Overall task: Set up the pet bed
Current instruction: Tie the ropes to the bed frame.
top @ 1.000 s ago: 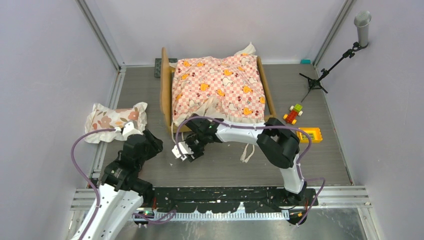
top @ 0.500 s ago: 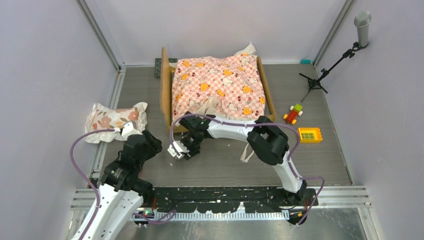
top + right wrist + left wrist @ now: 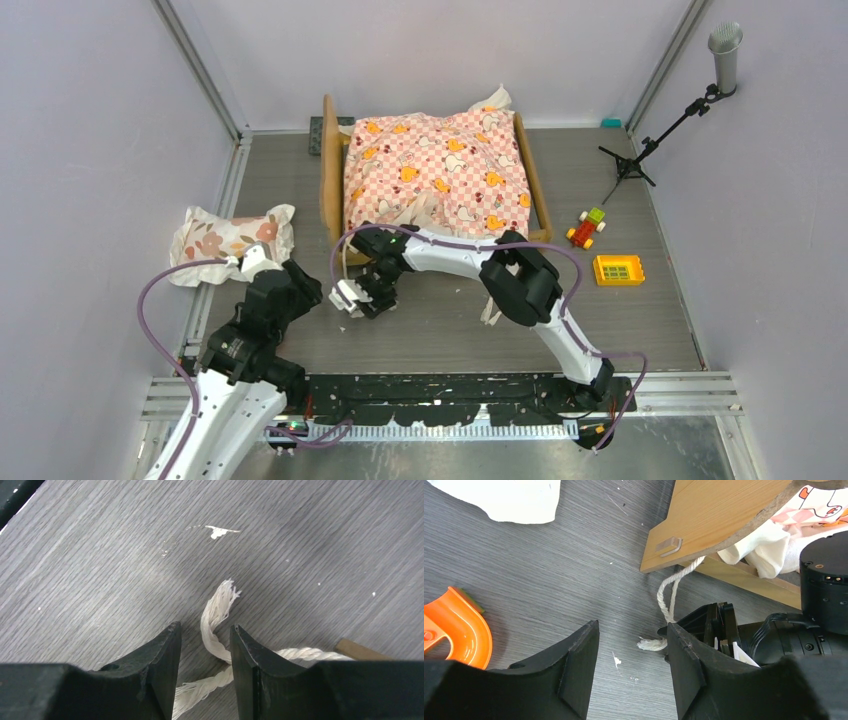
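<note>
The pet bed (image 3: 333,190) stands at the back middle, its tan wooden frame (image 3: 724,515) covered by a pink-checkered sheet (image 3: 440,170). A white cord (image 3: 215,625) hangs from the bed's near-left corner onto the floor, its frayed end (image 3: 651,644) lying there. My right gripper (image 3: 352,298) reaches across to that corner. In the right wrist view the right gripper (image 3: 205,627) is open, its jaws standing either side of the cord with a gap left. My left gripper (image 3: 300,285) hovers just left of it, and the left wrist view shows the left gripper (image 3: 631,627) open over bare floor.
A floral pillow (image 3: 232,240) lies at the left. A toy car (image 3: 588,228) and a yellow brick (image 3: 618,269) sit right of the bed, with a microphone stand (image 3: 650,140) behind them. Another cord (image 3: 493,305) trails from the bed's front. An orange curved piece (image 3: 459,635) shows beside my left finger.
My right arm has swung left, lowering its gripper slightly toward the floor, and its jaws have narrowed a little. The left arm has barely moved.
</note>
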### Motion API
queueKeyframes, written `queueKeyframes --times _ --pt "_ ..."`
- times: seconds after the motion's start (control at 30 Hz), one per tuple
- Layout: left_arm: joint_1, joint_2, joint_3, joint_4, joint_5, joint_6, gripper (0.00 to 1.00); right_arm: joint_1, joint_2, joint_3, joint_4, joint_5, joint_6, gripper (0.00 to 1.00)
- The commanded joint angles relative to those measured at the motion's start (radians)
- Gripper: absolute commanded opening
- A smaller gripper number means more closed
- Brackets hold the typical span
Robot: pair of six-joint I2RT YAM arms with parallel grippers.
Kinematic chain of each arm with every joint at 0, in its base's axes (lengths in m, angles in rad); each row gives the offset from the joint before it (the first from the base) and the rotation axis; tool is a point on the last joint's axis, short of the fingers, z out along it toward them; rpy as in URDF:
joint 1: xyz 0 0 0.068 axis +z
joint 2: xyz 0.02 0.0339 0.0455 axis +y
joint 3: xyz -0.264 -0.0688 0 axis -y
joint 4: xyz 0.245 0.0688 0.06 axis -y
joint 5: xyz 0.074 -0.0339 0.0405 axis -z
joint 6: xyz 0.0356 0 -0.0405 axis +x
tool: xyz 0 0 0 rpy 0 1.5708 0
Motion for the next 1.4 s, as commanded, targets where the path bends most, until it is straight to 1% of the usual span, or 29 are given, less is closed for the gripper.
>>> queueKeyframes --times 0.0,0.1,0.2,0.33,0.5,0.57,0.67,0.73,1.03,1.1,1.23,1.3,1.37 --pt "-0.001 -0.016 0.026 0.001 -0.033 0.014 0.54 -0.006 0.007 0.041 -0.065 -0.012 -0.014 0.45" --pt "-0.001 -0.021 0.026 -0.007 -0.046 0.009 0.54 -0.006 0.013 0.042 -0.076 0.005 -0.009 0.43" --pt "-0.001 -0.025 0.023 -0.009 -0.054 0.003 0.54 -0.007 0.020 0.046 -0.077 0.026 -0.002 0.35" --pt "-0.001 -0.030 0.020 -0.012 -0.057 0.001 0.54 -0.006 0.030 0.057 -0.077 0.039 0.013 0.28" --pt "-0.001 -0.032 0.019 -0.012 -0.057 -0.002 0.54 -0.006 0.047 0.065 -0.077 0.038 0.034 0.25" --pt "-0.001 -0.030 0.017 -0.010 -0.058 -0.003 0.54 -0.007 0.049 0.064 -0.075 0.036 0.039 0.18" --pt "-0.001 -0.028 0.014 -0.005 -0.061 -0.003 0.54 -0.007 0.041 0.058 -0.071 0.026 0.058 0.02" --pt "-0.002 -0.025 0.011 0.002 -0.057 -0.004 0.54 -0.011 0.026 0.028 -0.036 0.006 0.087 0.01" --pt "-0.002 0.006 -0.013 0.054 -0.014 -0.006 0.54 -0.041 -0.110 -0.278 0.444 -0.118 0.403 0.01" --pt "-0.001 0.016 -0.028 0.090 0.023 -0.003 0.56 -0.047 -0.136 -0.341 0.539 -0.133 0.452 0.01" --pt "-0.001 0.075 -0.065 0.192 0.111 0.020 0.58 -0.056 -0.187 -0.470 0.804 -0.147 0.585 0.01" --pt "-0.001 0.120 -0.076 0.236 0.144 0.022 0.59 -0.058 -0.205 -0.498 0.856 -0.156 0.617 0.01" --pt "-0.001 0.170 -0.083 0.289 0.171 0.022 0.59 -0.058 -0.225 -0.505 0.854 -0.169 0.619 0.01"
